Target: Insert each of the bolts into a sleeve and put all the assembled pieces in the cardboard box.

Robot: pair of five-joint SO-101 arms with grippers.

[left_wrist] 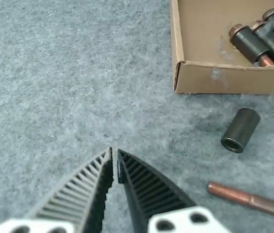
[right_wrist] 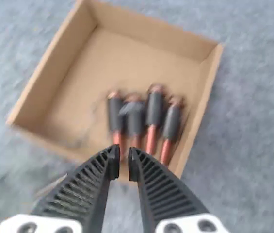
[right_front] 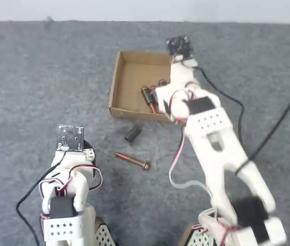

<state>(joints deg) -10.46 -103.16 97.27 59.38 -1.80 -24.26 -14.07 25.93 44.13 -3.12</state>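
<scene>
Found the left gripper low over the carpet, jaws drawn to a thin slit and gripping nothing. Found the right gripper above the cardboard box, jaws likewise almost together, also empty.

Counted four assembled pieces lying side by side on the box floor, close to one wall. Spotted one sleeve outside the box, on its side on the carpet just beside the front wall, with its open end turned toward the left gripper. Spotted one bare bolt near it but not touching, on the side nearer the arms.

Judged the step in hand to be the last pairing: bolt into sleeve, then both into the box.

Called first for opening the jaws wide before going down, since closed tips would only nudge the parts aside. Seemed best to grip the bolt across its shank close to the head, leaving the plain end free to enter. Seemed wise to take the sleeve across its round body, bore left clear, and squarely — a glancing touch would likely set it rolling on the carpet. Looked safer to line up the two axes first and push after, as a tilted entry could jam at the mouth. Needed care over the box too, to set the piece down beside the four rather than on top of them.
</scene>
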